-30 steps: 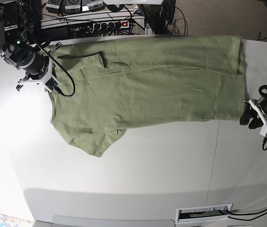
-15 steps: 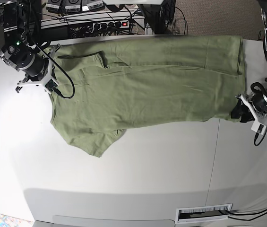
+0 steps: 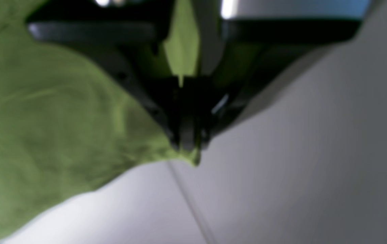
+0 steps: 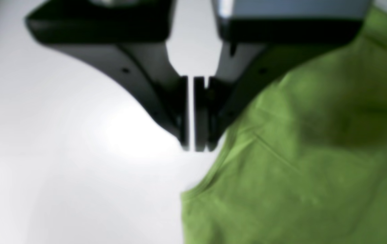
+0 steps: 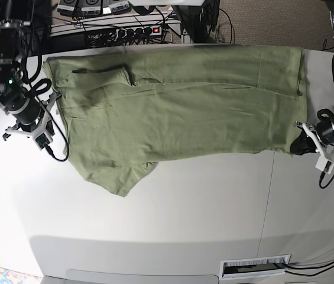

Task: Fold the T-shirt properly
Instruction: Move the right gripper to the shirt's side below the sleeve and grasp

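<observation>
Base view shows the T-shirt (image 5: 178, 112), plain olive green, spread across the far half of a white table (image 5: 167, 225), its long axis running side to side and one short sleeve (image 5: 119, 177) hanging out toward the near edge. Left gripper (image 5: 301, 145), on this view's right, sits at the shirt's near corner by the hem; from the left wrist camera its dark jaws are pressed together with a point of green cloth (image 3: 193, 157) pinched at their tips, the fabric drawn up into a small peak above the tabletop. Right gripper (image 5: 47, 118), on this view's left, hovers at the neck end of the garment, just beside the cloth's edge. Right wrist camera, though blurred, shows its fingers (image 4: 202, 115) nearly together with a thin bright slit between them and nothing in it; the shirt's edge (image 4: 210, 179) lies just beside and below the tips, over bare white table. Behind the table, a power strip (image 5: 128, 31) and tangled cables run along the back.
</observation>
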Controlling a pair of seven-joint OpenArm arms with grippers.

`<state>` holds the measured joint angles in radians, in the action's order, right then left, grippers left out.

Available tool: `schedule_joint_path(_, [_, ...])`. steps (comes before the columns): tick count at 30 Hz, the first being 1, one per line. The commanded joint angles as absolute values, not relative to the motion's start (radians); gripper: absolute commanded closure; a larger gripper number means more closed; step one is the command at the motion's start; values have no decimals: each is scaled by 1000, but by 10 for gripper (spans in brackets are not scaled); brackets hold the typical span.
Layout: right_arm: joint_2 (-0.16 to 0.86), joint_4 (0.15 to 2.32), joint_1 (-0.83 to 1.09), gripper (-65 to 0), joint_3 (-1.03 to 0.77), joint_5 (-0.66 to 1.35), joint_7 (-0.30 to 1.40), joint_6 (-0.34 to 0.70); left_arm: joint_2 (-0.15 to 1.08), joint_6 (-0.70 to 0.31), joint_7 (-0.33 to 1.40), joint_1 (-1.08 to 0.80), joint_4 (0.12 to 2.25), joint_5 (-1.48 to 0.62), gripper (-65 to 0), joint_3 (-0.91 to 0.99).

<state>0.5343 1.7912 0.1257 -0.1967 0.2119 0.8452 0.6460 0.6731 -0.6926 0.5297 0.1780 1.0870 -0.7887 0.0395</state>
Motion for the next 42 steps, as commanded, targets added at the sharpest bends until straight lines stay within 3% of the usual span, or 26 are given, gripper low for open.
schedule_joint_path(1, [541,1776,77,-137,-205,234,807,636,695,-698,534,199,1121,-835,0,48])
schedule_joint_path(2, [531,1744,46,-161,-205,257,807,636,695,-698,559,197,1138,-863,0,48])
schedule_joint_path(8, [487,1584,-131,-161,-194,292,807,639,695,-698,670,184,1206,-945,0,48])
schedule_joint_path(18, [481,1301,-343,-161,-24,289,770,639,697,-698,678,180,1211,-943,0,48])
schedule_joint_path(26, [451,1077,-501,-161,54,226,674,639,708,-698,797,180,1229,-986,0,48])
schedule_joint_path(32, [440,922,-549,-161,53,175,624,639,728,-698,823,177,1235,-1026,0,48])
schedule_joint_path(42, [406,908,-534,-161,54,116,574,640,733,-698,823,177,1235,-1026,0,48])
